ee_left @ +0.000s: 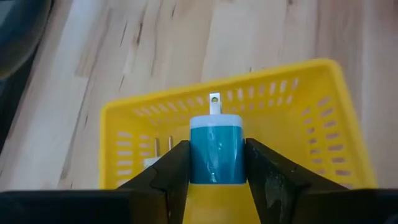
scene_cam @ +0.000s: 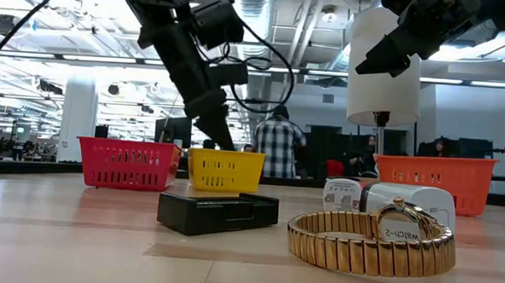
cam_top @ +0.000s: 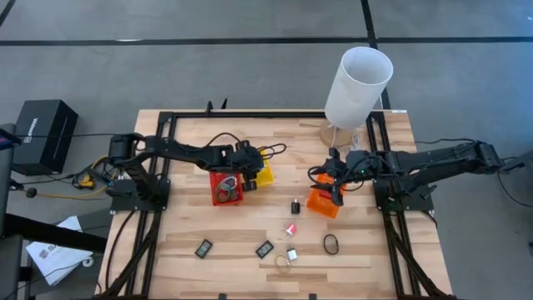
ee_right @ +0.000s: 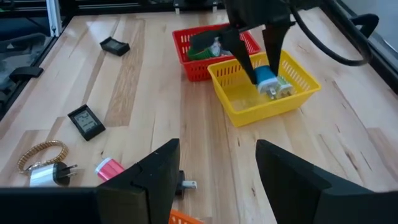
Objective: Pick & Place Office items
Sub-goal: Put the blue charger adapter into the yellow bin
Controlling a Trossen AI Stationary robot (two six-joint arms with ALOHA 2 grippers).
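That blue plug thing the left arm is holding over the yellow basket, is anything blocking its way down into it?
Nothing visible does. The left gripper holds the blue plug right above the open yellow basket. Another white plug already lies inside, beside the drop spot rather than across it.

Light wood plank counter [cam_top: 183, 242] carries red tray [cam_top: 225, 187], yellow tray [cam_top: 263, 176], orange tray [cam_top: 323, 202]. Loose on boards: two black flat blocks [cam_top: 204, 247] [cam_top: 265, 248], gold watch band [cam_top: 283, 263], black ring [cam_top: 331, 244], pink-red piece [cam_top: 291, 228], small black plug [cam_top: 295, 207].
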